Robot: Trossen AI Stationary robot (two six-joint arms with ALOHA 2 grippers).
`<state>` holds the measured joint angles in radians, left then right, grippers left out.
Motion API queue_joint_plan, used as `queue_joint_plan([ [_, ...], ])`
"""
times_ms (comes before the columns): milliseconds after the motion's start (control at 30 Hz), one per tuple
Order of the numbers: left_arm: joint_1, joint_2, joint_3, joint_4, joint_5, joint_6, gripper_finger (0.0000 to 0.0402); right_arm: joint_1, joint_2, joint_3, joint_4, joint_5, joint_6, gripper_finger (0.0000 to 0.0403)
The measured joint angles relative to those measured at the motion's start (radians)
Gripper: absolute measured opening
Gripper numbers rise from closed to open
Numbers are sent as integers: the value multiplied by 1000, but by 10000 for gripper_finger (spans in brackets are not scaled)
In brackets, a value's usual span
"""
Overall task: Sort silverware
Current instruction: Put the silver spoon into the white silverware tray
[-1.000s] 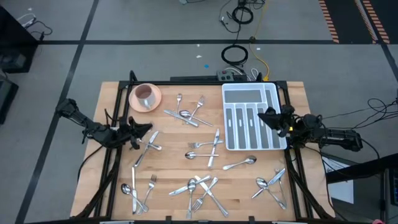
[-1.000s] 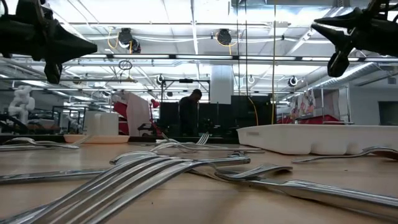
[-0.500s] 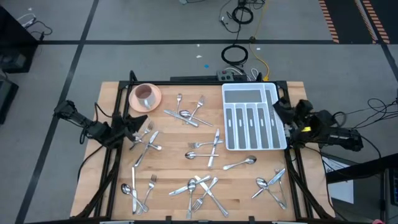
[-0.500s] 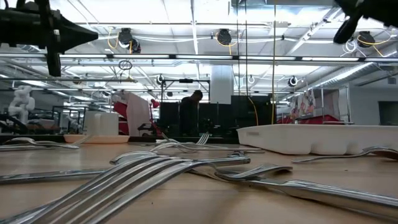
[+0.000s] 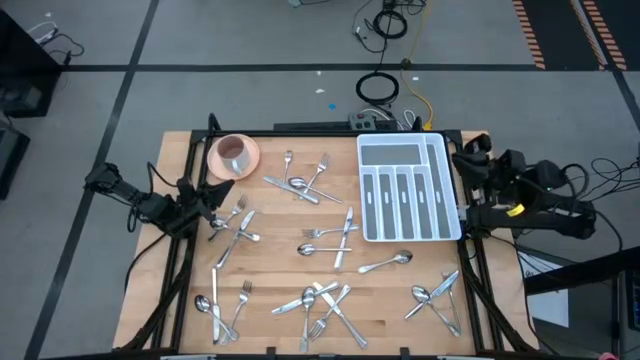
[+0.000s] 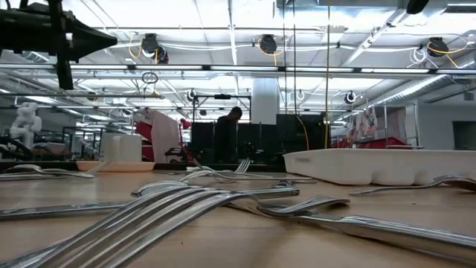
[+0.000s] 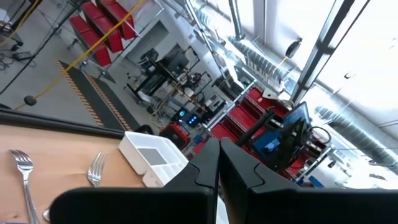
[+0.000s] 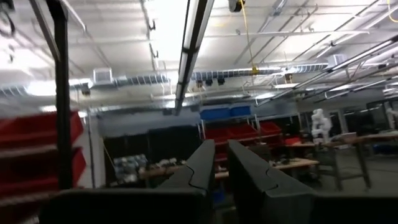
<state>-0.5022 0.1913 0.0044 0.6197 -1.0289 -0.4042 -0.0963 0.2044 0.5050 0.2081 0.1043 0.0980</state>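
**Silverware, loose lot, unsorted**

Silverware [image 5: 320,235] — forks, spoons and knives of polished metal, slender and rigid, scattered singly and in crossed heaps across the wooden bench [image 5: 270,270]. Likely light, hard and slippery; best pinched across the narrow handle, free pieces first. White compartmented tray [image 5: 405,190] — smooth, moulded, apparently empty. Left claw [image 5: 213,205], fingers together, empty, at the bench's left edge. Right claw [image 5: 470,165], fingers nearly together, empty, beyond the tray.

Glossy metal silverware [image 5: 322,238], matt pale wood table [image 5: 275,265], smooth white plastic tray [image 5: 403,152]
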Motion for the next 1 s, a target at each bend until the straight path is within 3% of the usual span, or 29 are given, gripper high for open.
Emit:
queue_joint_plan([
  [167,0,0,0,-8,-24,-3,15,0,46,0,-12,0,-20,34],
  [367,19,0,4,35,-36,12,15,0,123,0,-32,2,74,34],
  [533,22,24,102,21,132,156,15,0,265,54,-113,8,123,37],
  [667,22,75,261,-53,110,278,15,0,464,240,-316,27,25,51],
  [800,20,132,439,-273,61,309,15,0,669,462,-639,20,-53,71],
  [1000,-13,242,665,-646,105,229,15,31,900,692,-1027,-119,-13,125],
])
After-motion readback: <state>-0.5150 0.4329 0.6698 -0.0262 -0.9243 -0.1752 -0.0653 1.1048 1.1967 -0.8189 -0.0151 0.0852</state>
